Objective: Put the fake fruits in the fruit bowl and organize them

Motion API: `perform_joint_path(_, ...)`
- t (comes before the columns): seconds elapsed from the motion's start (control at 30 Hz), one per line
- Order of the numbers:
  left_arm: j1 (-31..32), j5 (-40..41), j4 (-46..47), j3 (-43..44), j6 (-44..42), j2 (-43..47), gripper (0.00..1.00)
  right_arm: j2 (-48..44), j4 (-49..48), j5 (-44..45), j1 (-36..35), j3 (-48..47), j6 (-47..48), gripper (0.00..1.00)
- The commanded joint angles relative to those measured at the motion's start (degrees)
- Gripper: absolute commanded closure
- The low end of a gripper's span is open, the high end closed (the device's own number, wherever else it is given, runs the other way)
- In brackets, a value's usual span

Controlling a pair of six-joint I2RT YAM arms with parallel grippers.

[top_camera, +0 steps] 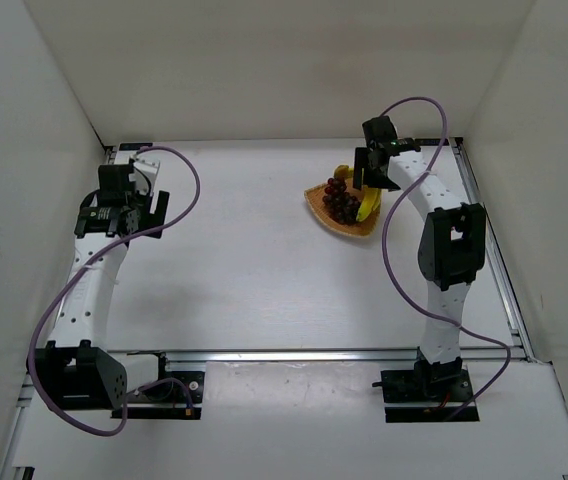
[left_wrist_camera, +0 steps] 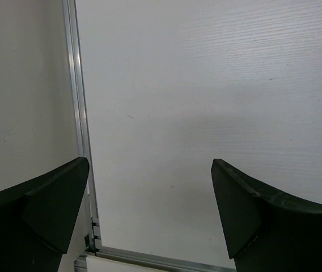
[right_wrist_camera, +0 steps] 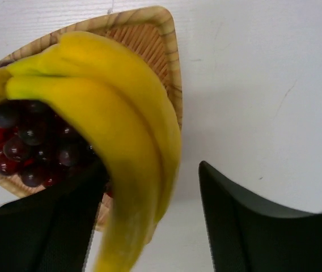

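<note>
A: Right wrist view: shows what?
B: Shows bananas [right_wrist_camera: 121, 141] and grapes [right_wrist_camera: 30, 147] in fruit bowl [right_wrist_camera: 166, 51] on bench [right_wrist_camera: 274, 85], right fingers [right_wrist_camera: 251, 226] parted around bananas.
A: And left wrist?
B: Shows left fingers [left_wrist_camera: 263, 221] spread wide, gripping nothing.

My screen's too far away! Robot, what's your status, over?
Left jaws wide open, empty. Right jaws open around bananas. Bananas and grapes in fruit bowl, banana tip overhanging. Nothing blocking.
</note>
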State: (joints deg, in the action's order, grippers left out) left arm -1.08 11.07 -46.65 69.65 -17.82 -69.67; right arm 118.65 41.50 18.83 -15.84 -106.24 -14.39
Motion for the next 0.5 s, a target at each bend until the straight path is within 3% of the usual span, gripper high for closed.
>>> perform_joint_path(0.0, -0.4, -1.4, -1.1, -0.6, 1.4, 0.6, 0.00, -0.6, 1.7, -1.3, -0.1, -1.8, 0.6, 0.15)
perform_joint_path(0.1, -0.9, -1.4, -2.2, 0.7, 1.4, 0.6, 0.00, -1.8, 2.2, 0.0, -0.1, -1.8, 0.6, 0.07)
perform_joint_path(0.23, -0.9, -1.4, -2.8, 3.5, 1.4, 0.6, 0.00, -5.7, 3.7, 1.1, -0.1, -3.4, 0.1, 0.03)
perform_joint_path(0.47, -2.9, -0.8, -4.0, 6.0, 1.9, 2.3, 0.00, -28.4, 3.1, 2.5, -0.1, 3.2, -7.6, 0.00)
